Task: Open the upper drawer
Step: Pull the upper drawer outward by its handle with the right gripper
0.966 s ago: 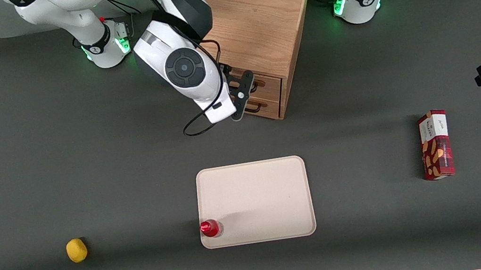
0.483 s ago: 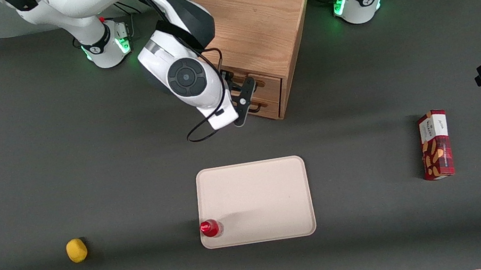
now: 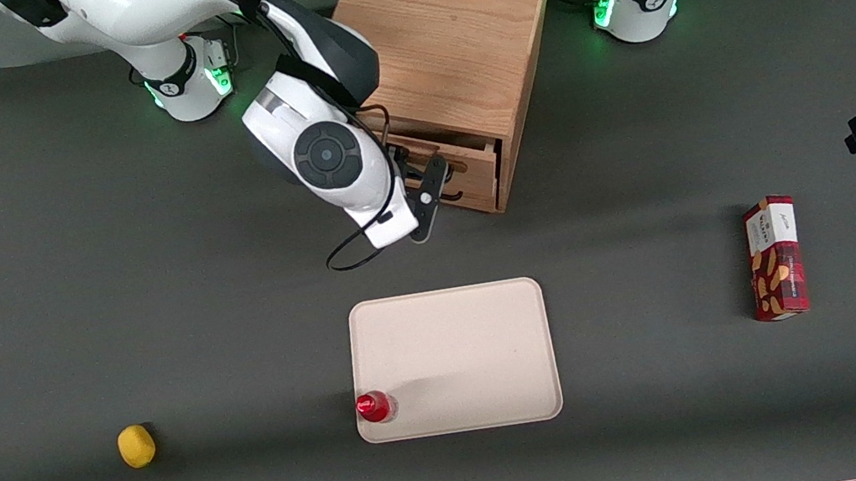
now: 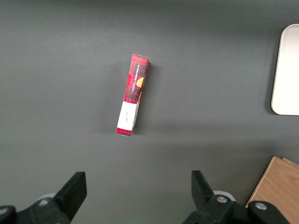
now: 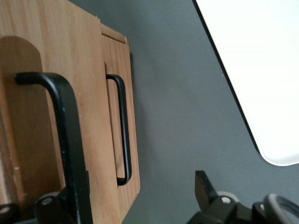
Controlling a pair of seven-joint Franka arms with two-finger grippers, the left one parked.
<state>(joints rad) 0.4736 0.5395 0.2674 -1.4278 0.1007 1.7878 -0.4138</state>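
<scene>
The pincer is hooked on the black handle of the upper drawer, its fingers spread wide, the drawer slightly pulled out

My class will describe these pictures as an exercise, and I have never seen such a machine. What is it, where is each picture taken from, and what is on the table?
These are two white robot arms at a dark table. One picture looks down from the front; the other two come from cameras on the arms' wrists. The working arm's claw is at a small wooden cabinet, open, with the black handle of the upper drawer between its fingers. That drawer is pulled slightly out. Nearer the front camera lies a pale tray with a small red-topped bottle at its corner. A yellow fruit lies toward the working arm's end and a red box toward the parked arm's.
</scene>
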